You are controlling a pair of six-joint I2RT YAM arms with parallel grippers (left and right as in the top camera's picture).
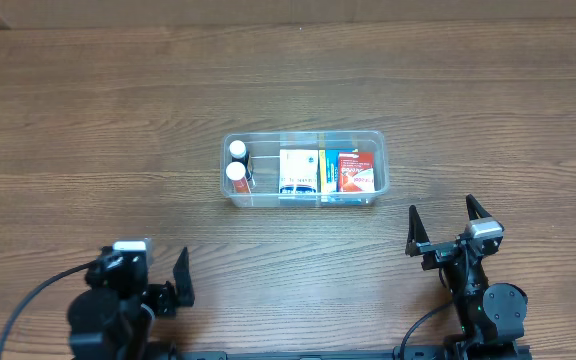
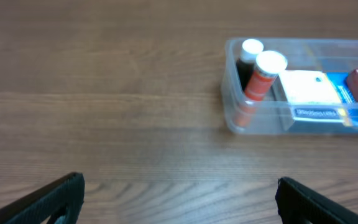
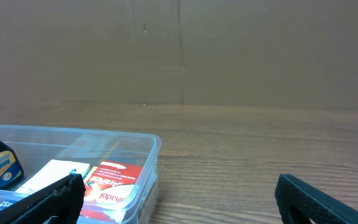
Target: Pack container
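Observation:
The clear plastic container (image 1: pixel 380 160) sits at the table's middle. It holds two white-capped bottles (image 1: pixel 237 172) at its left end, a white box (image 1: pixel 299 172), a blue box and a red box (image 1: pixel 356 172) at the right. It also shows in the left wrist view (image 2: pixel 232 106) and the right wrist view (image 3: pixel 151 163). My left gripper (image 1: pixel 163 285) is open and empty near the front left; in the left wrist view (image 2: pixel 179 193) only wood lies between its fingers. My right gripper (image 1: pixel 440 222) is open and empty, front right of the container, and shows in the right wrist view (image 3: pixel 179 193).
The wooden table (image 1: pixel 88 130) spreads around the container. A brown wall (image 3: pixel 179 50) stands behind the table's far edge.

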